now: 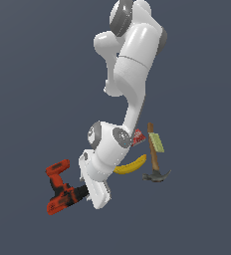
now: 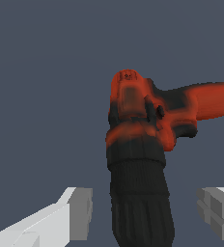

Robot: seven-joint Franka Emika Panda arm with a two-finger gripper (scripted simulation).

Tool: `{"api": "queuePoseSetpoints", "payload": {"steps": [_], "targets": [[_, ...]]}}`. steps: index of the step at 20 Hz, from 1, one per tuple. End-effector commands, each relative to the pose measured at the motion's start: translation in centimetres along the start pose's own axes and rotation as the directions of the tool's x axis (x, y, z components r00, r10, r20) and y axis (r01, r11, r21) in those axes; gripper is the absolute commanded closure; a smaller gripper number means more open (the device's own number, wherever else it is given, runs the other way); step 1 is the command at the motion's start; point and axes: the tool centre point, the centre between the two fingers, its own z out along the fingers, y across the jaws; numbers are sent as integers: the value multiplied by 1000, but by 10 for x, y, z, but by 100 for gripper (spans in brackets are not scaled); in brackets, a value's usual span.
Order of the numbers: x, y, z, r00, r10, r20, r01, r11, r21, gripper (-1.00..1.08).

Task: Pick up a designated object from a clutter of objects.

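Simulated scene: flat featureless grey-blue backdrop, untextured rendered arm (image 1: 130, 74).

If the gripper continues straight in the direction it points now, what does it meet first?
Most likely the drill: in the wrist view its black chuck lies between the open gripper fingers, with the red body straight ahead. Depth is unclear, so whether it already touches cannot be told.
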Motion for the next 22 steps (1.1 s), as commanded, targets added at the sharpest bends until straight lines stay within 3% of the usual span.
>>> {"api": "queuePoseSetpoints", "payload": {"steps": [1,16,17,22], "targets": [[0,0,0,1000,0,0,0,1000,0,-60],[1,0,30,1000,3,-5,-3,1000,1,-60],[1,0,30,1000,3,-5,-3,1000,1,108],[1,0,30,1000,3,-5,-3,1000,1,108]]}}
